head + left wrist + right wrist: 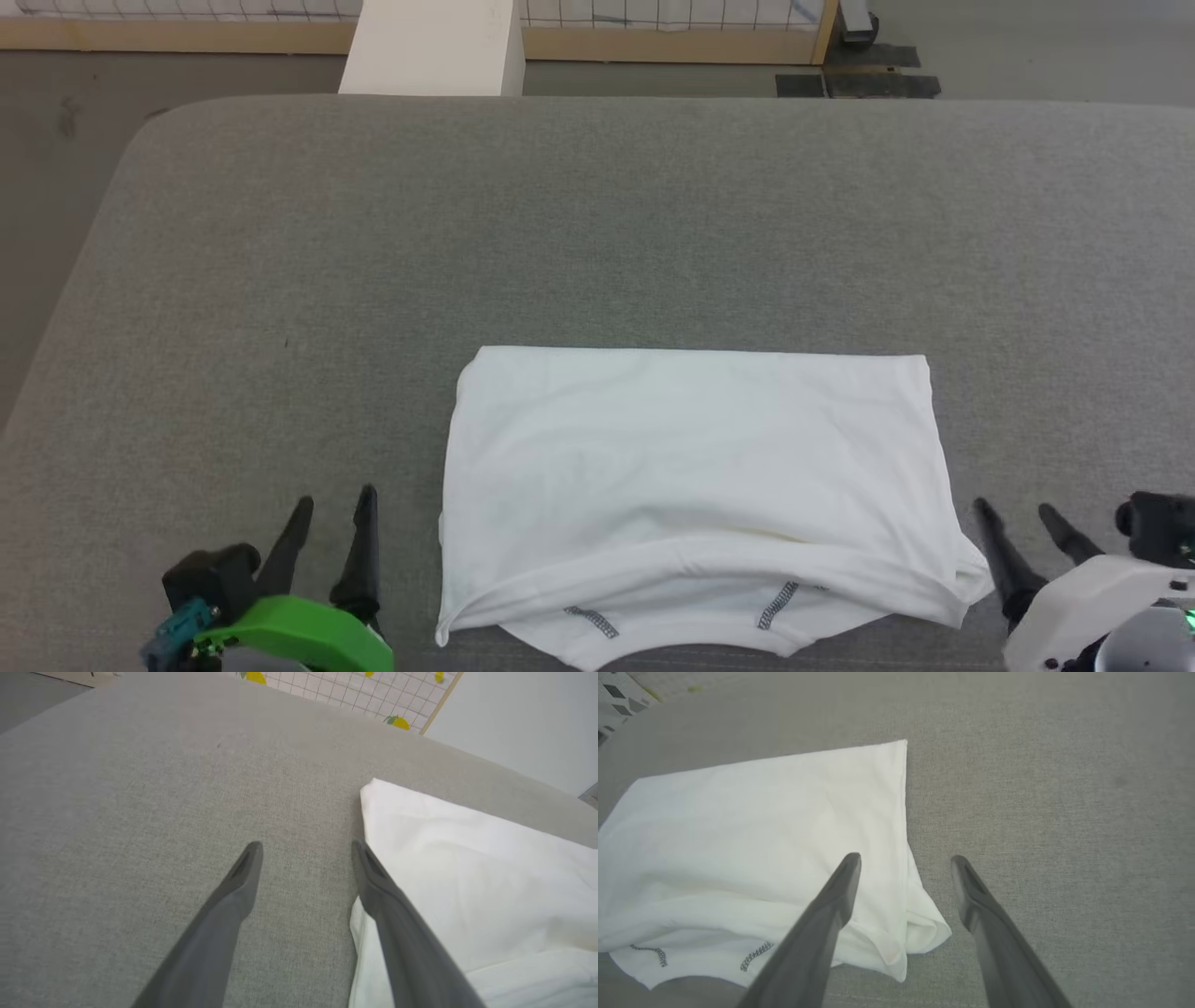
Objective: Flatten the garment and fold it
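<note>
While both hands sit wide open and empty, the fold is held only by its own weight. The garment [691, 467] lies as a rough rectangle near the front of the grey fabric surface [597, 233]. The left hand [336, 499] is just beside its left edge, and the right hand [1013, 509] is just beside its near-right corner. Risks as I read them:
- The under layer pokes out past the near edge, with zigzag seams [780, 605] showing. The layers aren't aligned, so another fold would likely lock that offset in.
- The bunched corner [924, 926] on the near right is curled over. A pinch there would probably catch one ply only and peel the stack open.
- In the left wrist view, the inner finger [376, 882] sits right at the cloth edge. A sideways sweep could snag the thin fabric and drag it.
- In the right wrist view, the crossing finger [840, 891] overlaps the cloth, and I can't tell whether it touches. A straight drop could crease the top layer.
</note>
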